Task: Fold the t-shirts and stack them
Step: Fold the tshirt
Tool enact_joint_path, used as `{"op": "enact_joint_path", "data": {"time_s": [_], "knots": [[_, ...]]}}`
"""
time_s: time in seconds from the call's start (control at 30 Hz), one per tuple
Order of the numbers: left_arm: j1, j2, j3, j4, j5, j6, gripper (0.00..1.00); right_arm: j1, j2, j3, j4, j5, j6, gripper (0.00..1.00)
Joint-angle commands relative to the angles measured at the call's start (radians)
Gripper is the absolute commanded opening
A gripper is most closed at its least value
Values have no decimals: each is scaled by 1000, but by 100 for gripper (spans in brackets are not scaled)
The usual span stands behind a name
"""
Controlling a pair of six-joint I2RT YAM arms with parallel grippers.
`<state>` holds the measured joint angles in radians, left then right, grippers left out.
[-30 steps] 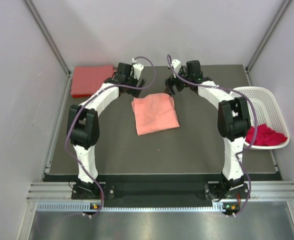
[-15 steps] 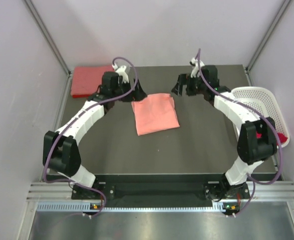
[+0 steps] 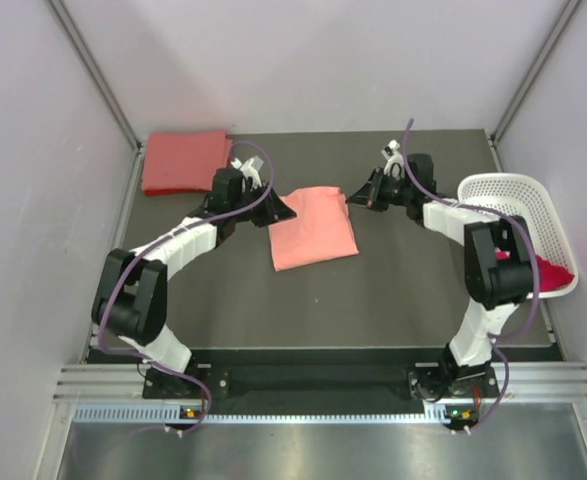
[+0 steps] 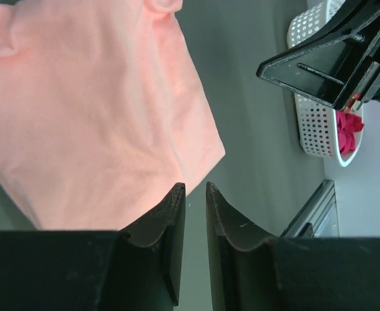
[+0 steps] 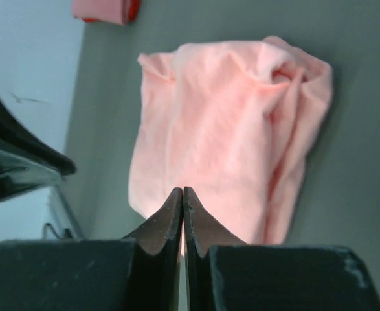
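Both grippers in the air above salmon-pink t-shirt (image 3: pixel 311 228): left gripper (image 4: pixel 194 188) narrowly parted, right gripper (image 5: pixel 182 190) closed, empty; dark table (image 3: pixel 413 290) around.

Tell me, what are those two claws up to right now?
Left claw nearly closed in the air above the pink shirt. Right claw shut above it too. Folded red shirt lies apart.

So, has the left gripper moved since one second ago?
Yes. The left gripper has come toward the arm bases, away from the folded coral-red t-shirt, to above the left part of the salmon-pink t-shirt.
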<state>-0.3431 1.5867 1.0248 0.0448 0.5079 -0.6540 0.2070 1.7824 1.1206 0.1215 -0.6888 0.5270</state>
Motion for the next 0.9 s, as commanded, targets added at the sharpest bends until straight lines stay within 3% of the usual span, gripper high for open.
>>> {"op": "enact_joint_path", "data": {"time_s": [0.0,0.13,0.23,0.43,0.6,0.87], "knots": [[0,79,-11,182,26,-113,24,32,130,5,404,-103,293,0],[-4,160,-2,236,6,-145,18,89,250,30,658,-86,513,0],[-19,197,-6,239,-41,-159,20,127,305,65,684,-42,538,0],[-48,246,6,63,-195,-165,19,138,451,169,716,60,562,0],[-53,263,26,-120,-287,-177,19,112,521,272,621,127,545,0],[-54,253,21,-135,-292,-145,21,72,604,421,428,205,467,0]]}}
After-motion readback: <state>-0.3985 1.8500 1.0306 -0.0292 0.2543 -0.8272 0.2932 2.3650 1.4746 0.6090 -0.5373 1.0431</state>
